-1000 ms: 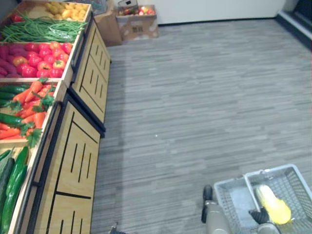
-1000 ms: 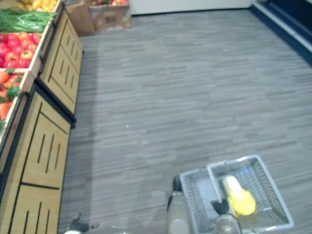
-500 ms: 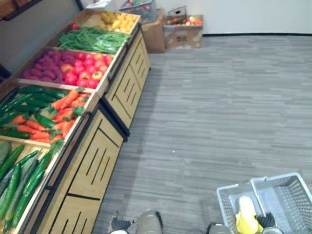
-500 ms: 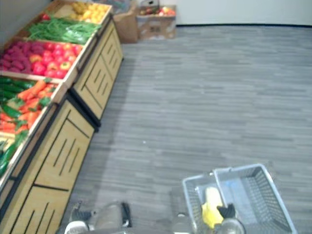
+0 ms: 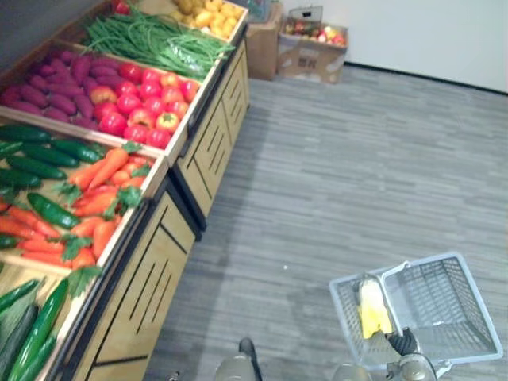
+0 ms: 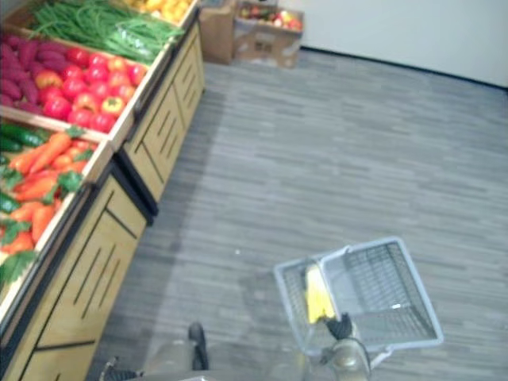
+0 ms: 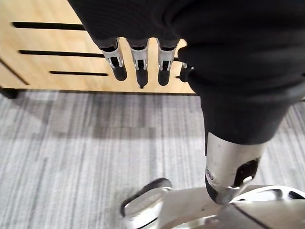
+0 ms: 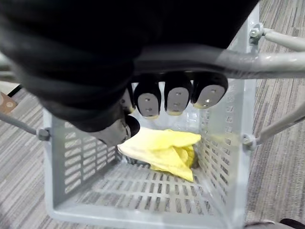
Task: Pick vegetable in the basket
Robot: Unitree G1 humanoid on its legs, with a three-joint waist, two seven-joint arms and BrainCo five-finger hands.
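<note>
Grey plank floor (image 5: 357,159) beside wooden produce stand (image 5: 151,262) | right hand (image 8: 174,98): fingers (image 8: 147,98) curled round handle (image 8: 248,64) of basket (image 5: 444,298) | yellow vegetable (image 5: 371,311) lies inside basket; looks light and soft-husked, so take it mid-body | left hand (image 7: 138,59): fingers straight, empty, by stand

A wooden stand (image 5: 151,278) occupies the left side of the frame; its front panels carry black slots (image 7: 47,62). Bins, top to bottom:
- yellow produce (image 5: 210,14), top centre;
- green beans (image 5: 151,40);
- purple tubers (image 5: 48,87) beside red round produce (image 5: 139,103);
- cucumbers (image 5: 48,151) mixed with carrots (image 5: 95,198);
- long green vegetables (image 5: 40,325), lower left.

Two cardboard boxes (image 5: 313,51) stand at the stand's far end, against a white wall (image 5: 429,32). The grey plank floor (image 5: 357,175) covers the right half.
</note>
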